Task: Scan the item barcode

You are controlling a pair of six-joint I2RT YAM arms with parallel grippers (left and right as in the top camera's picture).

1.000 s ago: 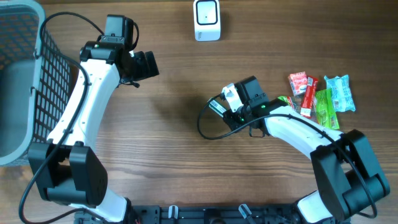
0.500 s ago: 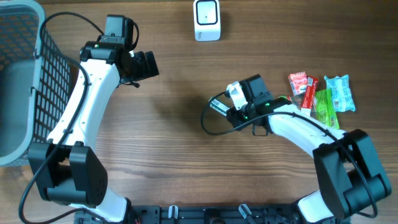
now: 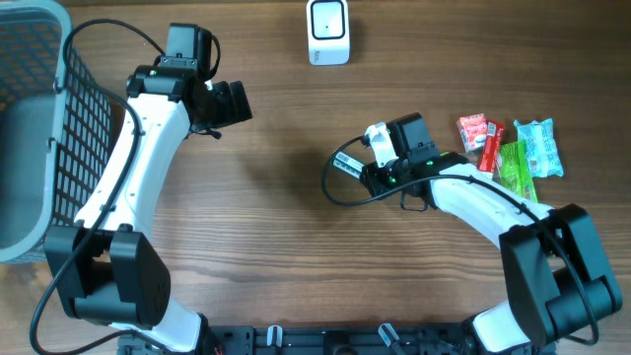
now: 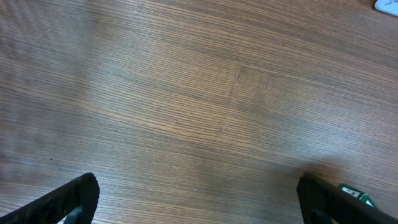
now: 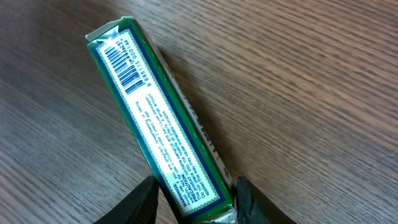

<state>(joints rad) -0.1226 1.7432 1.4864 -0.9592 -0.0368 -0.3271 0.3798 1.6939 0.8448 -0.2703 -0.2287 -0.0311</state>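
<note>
Your right fingers (image 5: 144, 200) are closing on the near end of the pack (image 5: 165, 134), one on each long side, so you are holding it firmly at the bottom of the wrist view. The pack is running up towards the upper left of that frame, its white, green-edged face is showing to the camera, and the barcode is sitting at the far, free end. From overhead, the pack (image 3: 347, 164) is lying just right of the middle of the frame, sticking out leftwards from your right arm over the wooden bench (image 3: 276, 227). The scanner (image 3: 327, 32) is standing at the top centre, well apart from the pack. A cluster of snack packets (image 3: 508, 148) is lying at the right edge, behind your right arm. Your left fingers (image 4: 74, 198) are spreading wide and holding nothing, with only bare bench between them. A grey basket (image 3: 39, 118) is occupying the upper left corner, beside your left arm.
</note>
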